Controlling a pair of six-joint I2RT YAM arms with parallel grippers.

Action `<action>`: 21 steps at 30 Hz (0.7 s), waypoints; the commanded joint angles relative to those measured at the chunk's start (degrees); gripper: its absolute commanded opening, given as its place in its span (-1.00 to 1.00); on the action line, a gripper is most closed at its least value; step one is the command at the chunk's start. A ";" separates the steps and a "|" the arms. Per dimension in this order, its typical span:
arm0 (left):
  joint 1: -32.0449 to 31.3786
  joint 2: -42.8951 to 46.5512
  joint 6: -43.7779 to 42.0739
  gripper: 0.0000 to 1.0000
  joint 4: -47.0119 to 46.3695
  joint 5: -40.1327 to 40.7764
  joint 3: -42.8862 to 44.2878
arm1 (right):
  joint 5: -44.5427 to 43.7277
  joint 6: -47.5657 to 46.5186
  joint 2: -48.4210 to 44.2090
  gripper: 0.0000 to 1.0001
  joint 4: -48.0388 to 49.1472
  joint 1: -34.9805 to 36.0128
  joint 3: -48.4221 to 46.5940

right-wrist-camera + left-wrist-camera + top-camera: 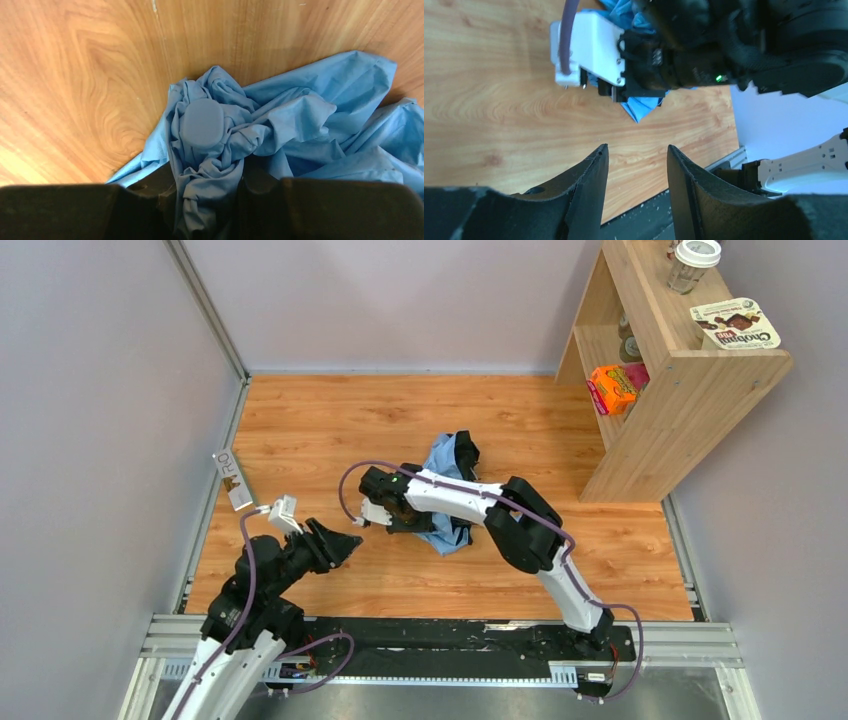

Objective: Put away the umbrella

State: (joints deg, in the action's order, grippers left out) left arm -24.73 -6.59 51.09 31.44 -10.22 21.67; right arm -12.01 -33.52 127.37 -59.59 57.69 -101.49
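The right tool (207, 187) is clamped on a bunched fold of the umbrella (300, 115), just beside its rounded handle (201, 122). The umbrella lies crumpled near the middle of the bench (320, 420). The left tool (637, 155) hangs half open and empty over bare wood, near the right tool on its left-edge side. A shelf (680, 400) stands at the far right corner.

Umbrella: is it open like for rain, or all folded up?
Folded up, not spread. The umbrella is a crumpled heap of blue cloth on the table, bunched around its handle.
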 commanded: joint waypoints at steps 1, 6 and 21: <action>-0.05 -1.93 4.19 0.08 3.27 -2.00 0.21 | 20.23 2.05 2.43 -1.00 -4.38 -1.88 -4.32; -0.05 -3.25 9.89 -0.03 5.83 1.43 -0.83 | 34.66 1.44 6.65 -1.00 -7.46 -6.09 -6.79; -0.23 -41.91 32.65 0.47 -52.25 -2.63 -15.52 | 52.17 -1.90 7.89 -0.98 -5.98 -13.39 -3.45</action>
State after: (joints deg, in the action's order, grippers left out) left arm -24.73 -41.71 76.51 2.26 -13.47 6.35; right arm 30.30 -33.85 131.39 -67.35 44.51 -107.18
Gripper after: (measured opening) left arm 0.730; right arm 0.268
